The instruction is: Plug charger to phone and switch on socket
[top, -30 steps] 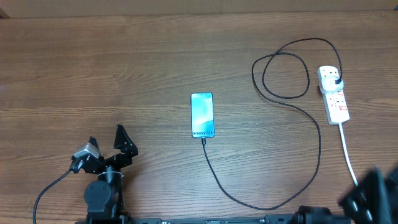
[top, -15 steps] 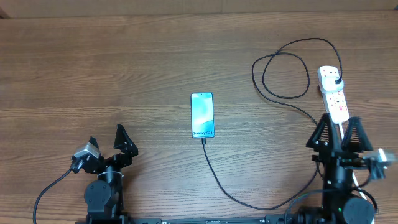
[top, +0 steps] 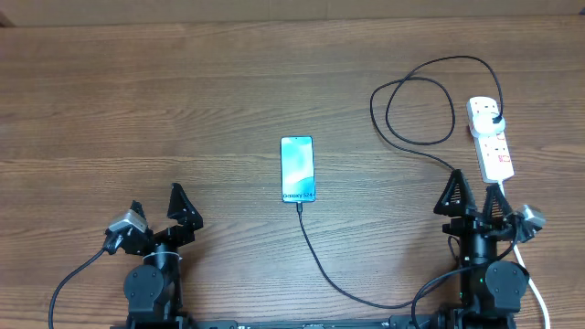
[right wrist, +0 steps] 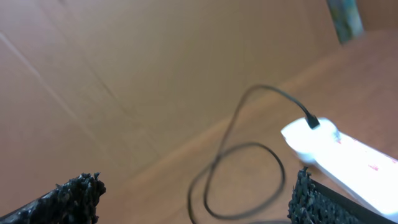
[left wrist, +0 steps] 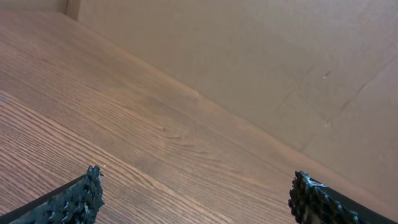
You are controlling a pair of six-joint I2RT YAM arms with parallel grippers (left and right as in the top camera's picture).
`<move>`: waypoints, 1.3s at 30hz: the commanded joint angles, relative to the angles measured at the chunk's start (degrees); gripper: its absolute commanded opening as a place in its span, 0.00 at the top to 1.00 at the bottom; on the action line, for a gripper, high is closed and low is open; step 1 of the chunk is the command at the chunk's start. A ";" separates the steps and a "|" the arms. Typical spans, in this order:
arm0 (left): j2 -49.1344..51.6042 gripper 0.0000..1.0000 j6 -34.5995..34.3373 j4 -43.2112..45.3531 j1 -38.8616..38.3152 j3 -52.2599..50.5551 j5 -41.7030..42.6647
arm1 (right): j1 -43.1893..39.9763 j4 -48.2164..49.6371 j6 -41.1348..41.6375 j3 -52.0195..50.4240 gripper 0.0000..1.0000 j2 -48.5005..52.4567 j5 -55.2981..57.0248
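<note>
At the table's near left edge the left gripper sits released, grasping nothing. At mid-table the phone lies flat, its screen lit blue-teal, and the thin black charger meets its near end, then swings right and loops up to a black plug in the white socket, just beyond the right gripper, also spread and empty. The left wrist view shows only bare wood and a brown board wall, while the right wrist view catches the blurred socket and cable loop.

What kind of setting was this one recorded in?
Probably a robot test bench: a bare wood-grain table walled by plain brown panels, holding only a phone, charger and power strip.
</note>
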 commanded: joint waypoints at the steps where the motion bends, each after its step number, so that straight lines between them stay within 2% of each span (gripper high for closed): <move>1: 0.02 0.00 1.57 0.02 0.28 -0.20 0.42 | 0.17 -2.58 -0.04 -0.35 0.00 -0.02 0.57; 6: 0.02 0.00 1.57 0.02 0.28 -0.20 0.42 | 0.24 -7.69 0.15 -0.35 0.00 -0.02 0.35; 23: 0.02 0.00 1.57 0.02 0.28 -0.20 0.42 | 0.22 -6.71 -0.33 -0.52 0.00 0.02 3.67; 39: 0.02 0.00 1.57 0.02 0.28 -0.20 0.42 | 0.24 -7.15 -0.26 -0.52 0.00 0.02 0.79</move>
